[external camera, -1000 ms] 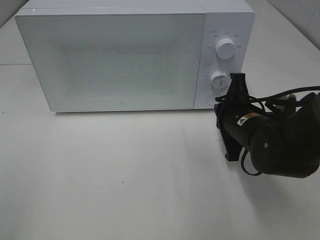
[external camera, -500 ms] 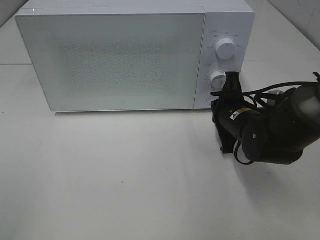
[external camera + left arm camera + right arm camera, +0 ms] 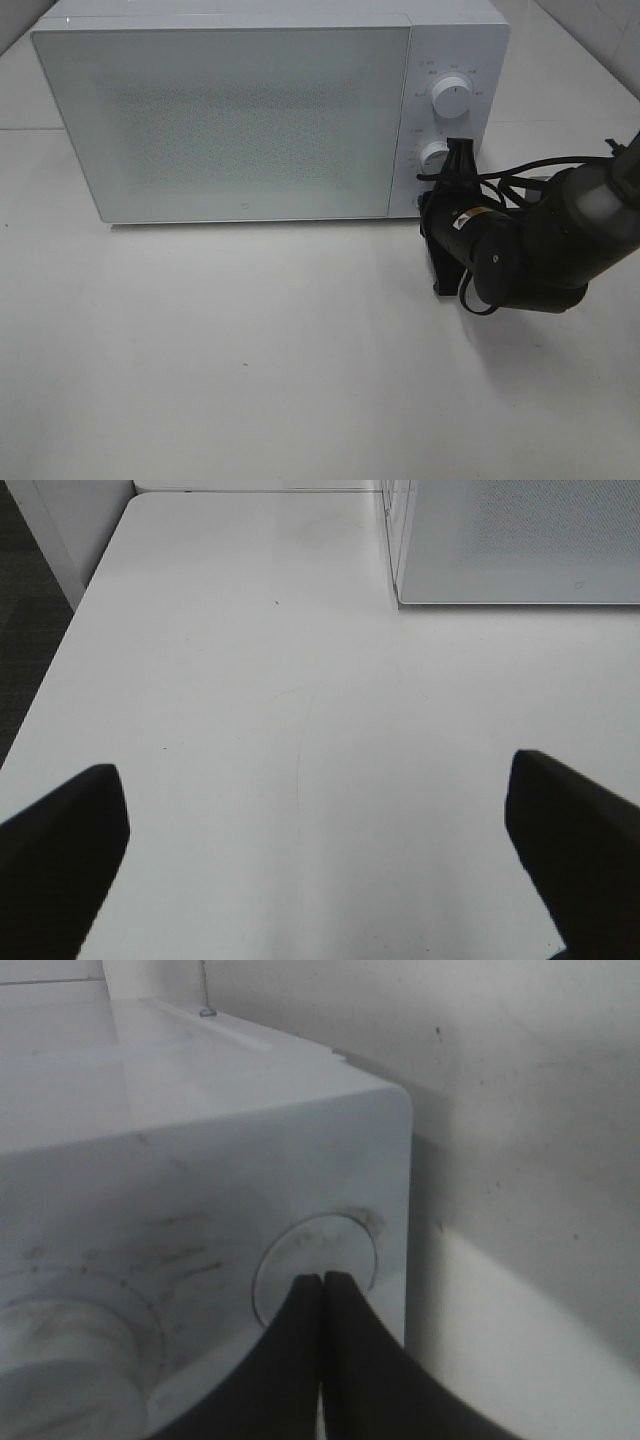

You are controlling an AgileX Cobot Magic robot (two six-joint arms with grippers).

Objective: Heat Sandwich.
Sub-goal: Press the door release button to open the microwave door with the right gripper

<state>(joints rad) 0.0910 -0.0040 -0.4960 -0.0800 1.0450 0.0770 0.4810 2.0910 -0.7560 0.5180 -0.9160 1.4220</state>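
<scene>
The white microwave (image 3: 250, 110) stands at the back of the table with its door shut. It has two round knobs (image 3: 452, 97) on its right panel. The sandwich is out of view. My right gripper (image 3: 440, 198) is at the lower part of that panel, below the lower knob (image 3: 435, 155). In the right wrist view its fingers (image 3: 300, 1350) are pressed together, and the right gripper (image 3: 322, 1278) touches a flat round button (image 3: 330, 1245) near the panel's corner. My left gripper (image 3: 320, 860) is open and empty above the bare table, left of the microwave (image 3: 510, 540).
The white table (image 3: 250, 350) spreads out in front of the microwave. Its left edge (image 3: 45, 690) drops to a dark floor. The right arm's black body and cables (image 3: 540, 240) lie in front of the microwave's right end. A white wall stands behind.
My right arm has moved left and toward the microwave's control panel, bringing the shut gripper up to the panel's lower part. The door stays shut.
</scene>
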